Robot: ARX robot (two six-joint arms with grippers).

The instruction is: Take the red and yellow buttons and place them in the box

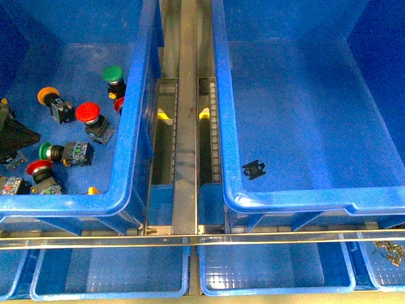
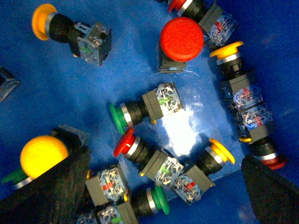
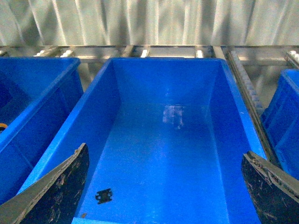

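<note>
Several push-buttons lie in the left blue bin [image 1: 130,145]. In the front view I see a red-capped button [image 1: 88,113], a yellow-orange one [image 1: 48,95] and another red one [image 1: 39,167]. My left gripper [image 1: 12,142] hangs open over them at the bin's left side. In the left wrist view its open, empty gripper [image 2: 159,196] frames a lying red button [image 2: 124,142] and a yellow one [image 2: 222,150]; an upright red cap [image 2: 181,38] and a yellow cap [image 2: 44,156] are nearby. The box [image 1: 223,126] is on the right. My right gripper [image 3: 163,191] is open above it.
Green-capped buttons [image 1: 112,74] [image 2: 119,119] lie among the others. A small black piece [image 1: 254,169] lies on the box floor, also seen in the right wrist view [image 3: 103,195]. A metal rail [image 1: 186,126] separates the bins. Shallow blue trays [image 1: 111,272] sit in front.
</note>
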